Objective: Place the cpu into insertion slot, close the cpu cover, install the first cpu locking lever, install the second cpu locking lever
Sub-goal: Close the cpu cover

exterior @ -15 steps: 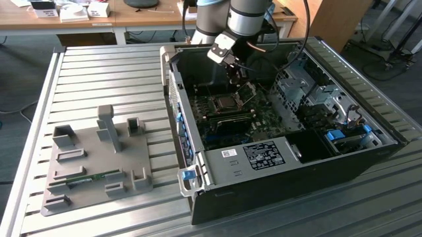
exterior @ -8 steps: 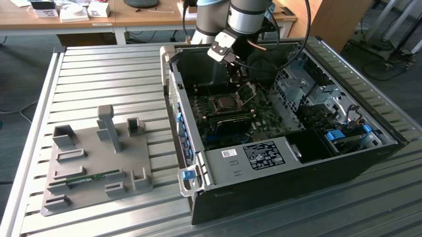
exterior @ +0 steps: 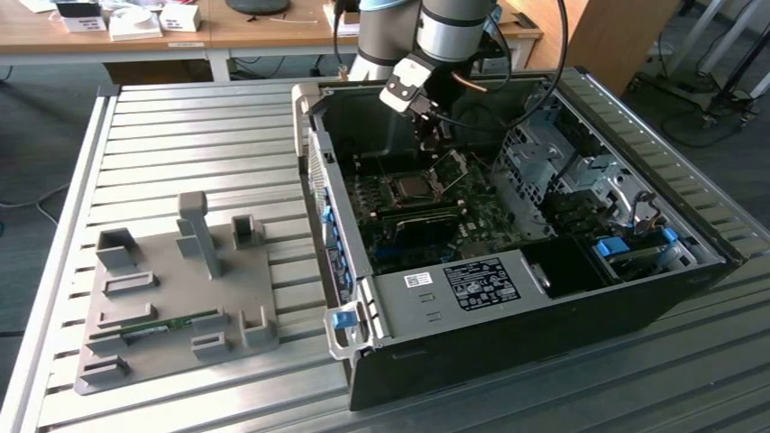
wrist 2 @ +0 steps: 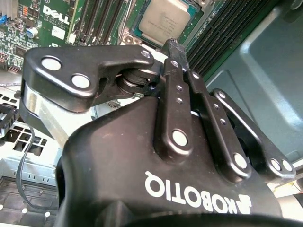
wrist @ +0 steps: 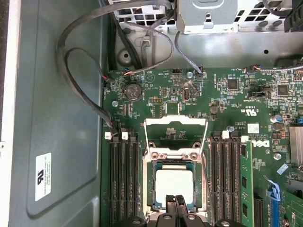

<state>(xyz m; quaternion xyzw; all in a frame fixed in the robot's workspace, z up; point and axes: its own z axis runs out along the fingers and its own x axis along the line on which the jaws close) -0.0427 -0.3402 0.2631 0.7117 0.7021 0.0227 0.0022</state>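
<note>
OK, your cpu (wrist: 174,185) is lying flat in the insertion slot (wrist: 149,189), pale face up, inside the slot's metal rim. The cpu cover (wrist: 176,121) isn't down on it. It stands open on its hinge at the slot edge away from the gripper (wrist: 176,202), and you can see green board (wrist: 236,99) through its cut-out centre. The gripper is at the opposite slot edge, and its fingers (wrist: 169,206) are pressed together with nothing between them. In both wrist views the tips overlap the chip's edge, but you can't tell whether they touch it. Long black memory slots (wrist: 124,184) flank the slot on two sides. In the exterior view the arm (exterior: 452,27) comes down into the open computer case (exterior: 481,361), with the gripper just above the slot and the cover tilted up just beside the slot on the exterior view's right. The grey fixture plate (exterior: 180,298) lies on the slatted table (exterior: 180,135), well apart from the slot and outside the case, at the exterior view's left.
</note>
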